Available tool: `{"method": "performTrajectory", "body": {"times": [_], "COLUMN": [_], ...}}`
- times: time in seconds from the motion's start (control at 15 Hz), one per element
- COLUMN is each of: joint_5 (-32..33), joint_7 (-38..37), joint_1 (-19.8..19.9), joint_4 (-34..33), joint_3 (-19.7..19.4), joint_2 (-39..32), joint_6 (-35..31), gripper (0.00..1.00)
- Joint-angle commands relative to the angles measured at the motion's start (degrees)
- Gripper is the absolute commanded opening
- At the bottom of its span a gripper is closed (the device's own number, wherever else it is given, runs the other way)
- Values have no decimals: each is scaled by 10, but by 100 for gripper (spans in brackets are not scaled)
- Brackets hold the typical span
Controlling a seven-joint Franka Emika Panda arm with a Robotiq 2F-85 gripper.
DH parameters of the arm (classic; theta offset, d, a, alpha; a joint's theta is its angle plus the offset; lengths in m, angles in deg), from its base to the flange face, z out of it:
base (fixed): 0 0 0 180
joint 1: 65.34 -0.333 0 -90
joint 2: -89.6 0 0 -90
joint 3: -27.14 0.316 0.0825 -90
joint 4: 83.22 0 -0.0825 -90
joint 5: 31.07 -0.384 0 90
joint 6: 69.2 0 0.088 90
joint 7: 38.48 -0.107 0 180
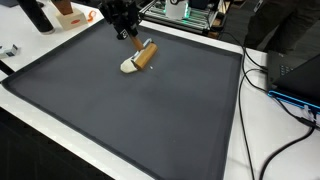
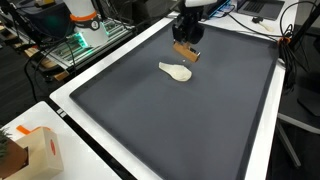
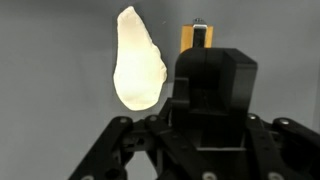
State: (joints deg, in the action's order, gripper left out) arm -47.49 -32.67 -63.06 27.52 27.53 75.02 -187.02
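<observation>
The claw (image 2: 187,43) holds wooden block (image 2: 187,55) by its metal handle; jaws closed.

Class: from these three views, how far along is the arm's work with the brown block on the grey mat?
Done so far: the pincer has gripped the brown block. In hand: the block, by its metal handle; the jaws are closed on it. Left: the cream teardrop-shaped piece beside it lies on the grey mat.

No writing, label, brand or number can be read. The gripper (image 2: 187,42) shows no lettering. The cardboard box (image 2: 38,150) off the dark mat's (image 2: 200,120) corner bears a red mark, illegible.
</observation>
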Motion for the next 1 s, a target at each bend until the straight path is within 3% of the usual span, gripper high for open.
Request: {"method": "performTrajectory", "body": {"times": [0.0, 0.93], "joint_5": [40, 185], "joint_7": [-33, -121], "joint_1": [-13, -42], "joint_4": [30, 62], "joint_3": [-2, 1], "joint_2": [37, 121], "joint_6": [-5, -7], "gripper": [24, 24]}}
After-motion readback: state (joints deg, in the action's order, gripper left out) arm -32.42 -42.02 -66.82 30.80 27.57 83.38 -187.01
